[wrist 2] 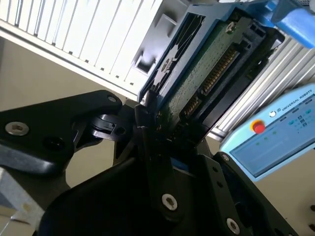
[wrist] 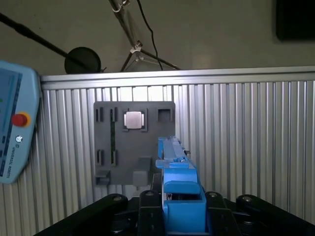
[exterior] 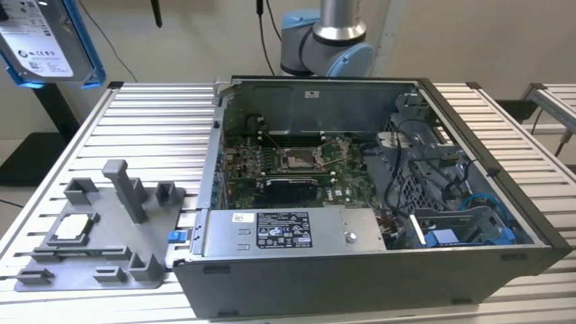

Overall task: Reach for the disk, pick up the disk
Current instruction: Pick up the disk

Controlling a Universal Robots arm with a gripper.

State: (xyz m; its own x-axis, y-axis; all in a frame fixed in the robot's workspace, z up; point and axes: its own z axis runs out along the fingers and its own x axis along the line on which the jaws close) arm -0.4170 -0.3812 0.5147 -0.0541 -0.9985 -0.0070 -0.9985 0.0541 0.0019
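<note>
The disk (exterior: 45, 40) hangs high at the exterior view's upper left, well above the table, with its white label facing the camera and a blue frame around its edges. In the second wrist view the disk (wrist 2: 206, 73) shows its green circuit-board underside and connector pins, and my gripper (wrist 2: 160, 125) is shut on its lower end with black fingers (wrist 2: 147, 115) pressed to its side. Edge-on in the first wrist view, the disk (wrist: 174, 167) is a blue strip rising out of my gripper (wrist: 178, 206).
An open computer case (exterior: 360, 283) sits on the slatted aluminium table (exterior: 153, 115). Beside it lies a grey fixture plate (exterior: 108, 236) (wrist: 106, 142) holding a small square chip (exterior: 74, 228) (wrist: 134, 120). A teach pendant (wrist 2: 275, 132) (wrist: 15, 128) lies nearby. The arm's base (exterior: 324, 40) stands behind the case.
</note>
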